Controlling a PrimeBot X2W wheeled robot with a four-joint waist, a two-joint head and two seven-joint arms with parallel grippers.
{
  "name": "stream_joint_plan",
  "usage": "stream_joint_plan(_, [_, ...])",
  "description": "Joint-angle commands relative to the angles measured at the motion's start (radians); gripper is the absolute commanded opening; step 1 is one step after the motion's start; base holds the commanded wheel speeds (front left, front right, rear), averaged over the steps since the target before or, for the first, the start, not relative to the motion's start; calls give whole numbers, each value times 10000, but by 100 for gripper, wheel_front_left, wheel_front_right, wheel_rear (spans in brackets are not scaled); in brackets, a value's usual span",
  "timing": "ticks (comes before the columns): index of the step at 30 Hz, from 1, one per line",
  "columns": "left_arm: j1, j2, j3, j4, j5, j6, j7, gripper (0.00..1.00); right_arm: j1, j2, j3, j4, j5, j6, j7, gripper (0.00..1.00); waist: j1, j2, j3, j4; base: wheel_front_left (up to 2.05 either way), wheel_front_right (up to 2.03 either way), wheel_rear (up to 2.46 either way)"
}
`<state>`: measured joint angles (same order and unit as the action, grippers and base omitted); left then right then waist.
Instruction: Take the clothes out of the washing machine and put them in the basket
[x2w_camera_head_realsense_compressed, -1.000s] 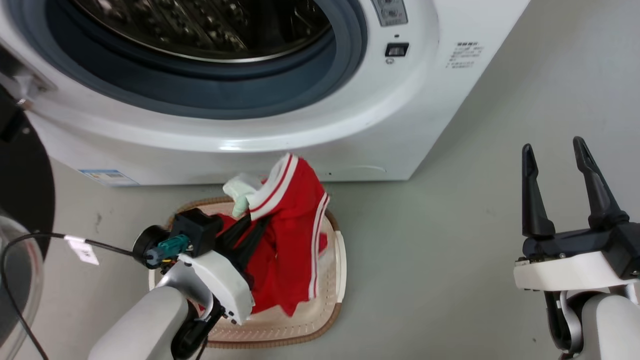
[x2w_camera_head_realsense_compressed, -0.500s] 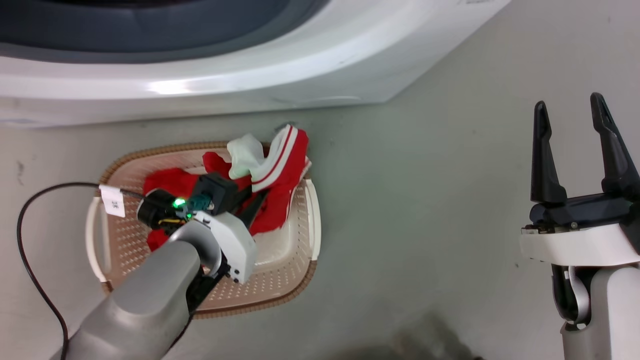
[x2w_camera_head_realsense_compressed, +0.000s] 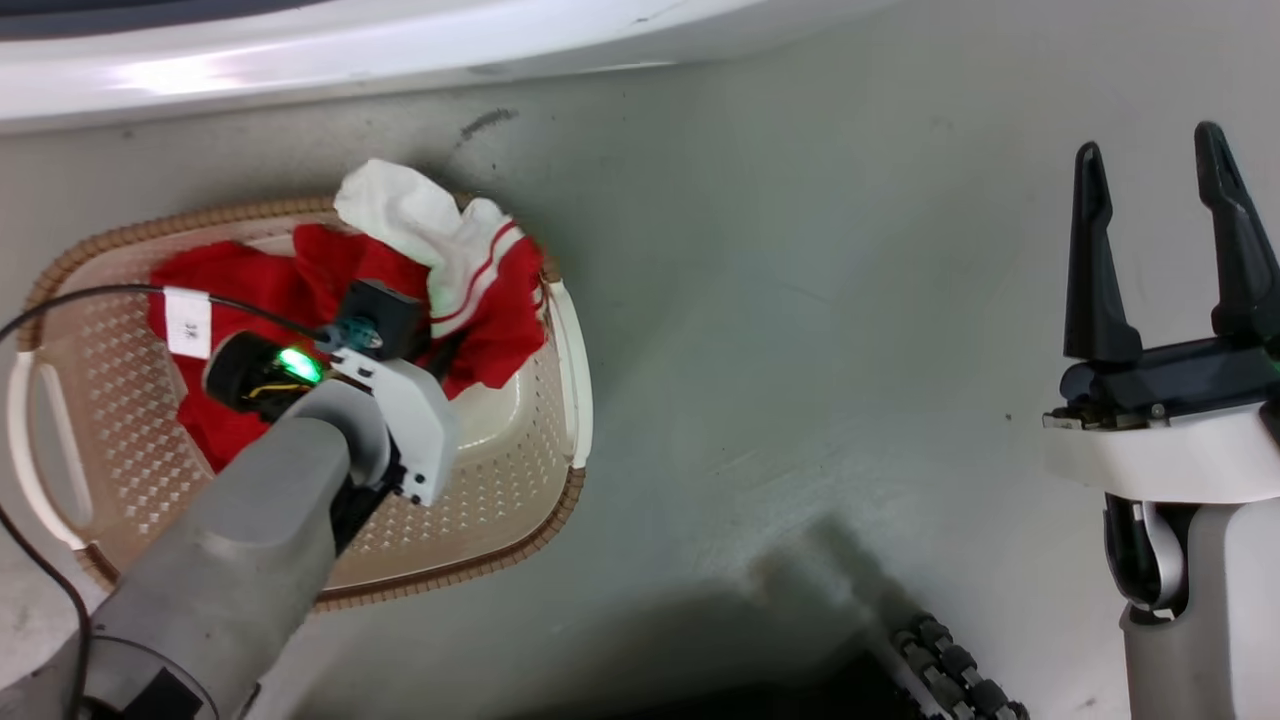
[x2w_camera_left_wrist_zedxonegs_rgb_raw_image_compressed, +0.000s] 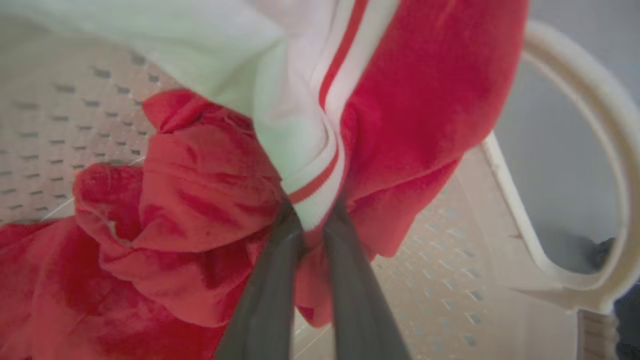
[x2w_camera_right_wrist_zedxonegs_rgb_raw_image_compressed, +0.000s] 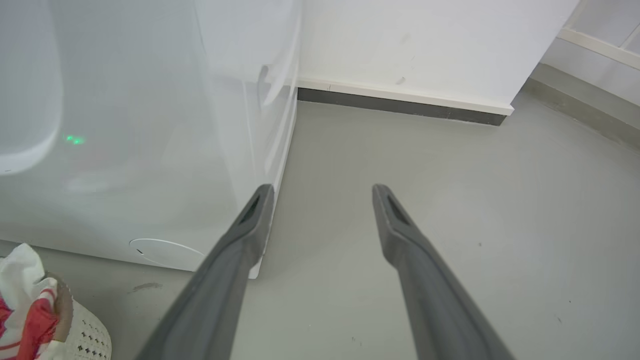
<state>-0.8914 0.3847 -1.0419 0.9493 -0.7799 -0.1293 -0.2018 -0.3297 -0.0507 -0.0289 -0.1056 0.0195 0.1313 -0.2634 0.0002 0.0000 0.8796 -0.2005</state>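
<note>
Now lowered into basket (x2w_camera_head_realsense_compressed: 500, 470), clothes (x2w_camera_head_realsense_compressed: 490, 310) stay clamped by left fingers (x2w_camera_left_wrist_zedxonegs_rgb_raw_image_compressed: 270, 280); right fingers (x2w_camera_head_realsense_compressed: 1095, 270) apart.

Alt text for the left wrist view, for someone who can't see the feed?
The left gripper is shut on the white band of a red striped garment above the cream basket, a crumpled plain red garment beside it. The basket's handle curves at right.

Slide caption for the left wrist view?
Left gripper pinching the striped red garment over the basket, plain red garment alongside.

Two garments (x2w_camera_head_realsense_compressed: 240, 285) (x2w_camera_head_realsense_compressed: 495, 300), one basket (x2w_camera_head_realsense_compressed: 572, 380), one washing machine (x2w_camera_right_wrist_zedxonegs_rgb_raw_image_compressed: 150, 150), two pincers (x2w_camera_left_wrist_zedxonegs_rgb_raw_image_compressed: 312, 217) (x2w_camera_head_realsense_compressed: 1150, 150)
</note>
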Motion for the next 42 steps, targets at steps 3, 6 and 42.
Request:
stream_joint_plan(3, [-369, 56, -268, 519, -363, -14, 135, 0, -271, 9, 19, -126, 111, -11, -20, 100, -2, 0, 541, -167, 0, 0, 0])
stream_joint_plan(6, [-532, 34, -455, 892, -587, -15, 245, 0, -341, 7, 49, -183, 164, -11, -20, 100, -2, 0, 746, -202, 0, 0, 0])
stream_joint_plan(42, [1738, -353, 3344, -1789, 835, 979, -635, 100, 738, 3, -745, 715, -553, -11, -20, 100, -2, 0, -4368, 1133, 0, 0, 0])
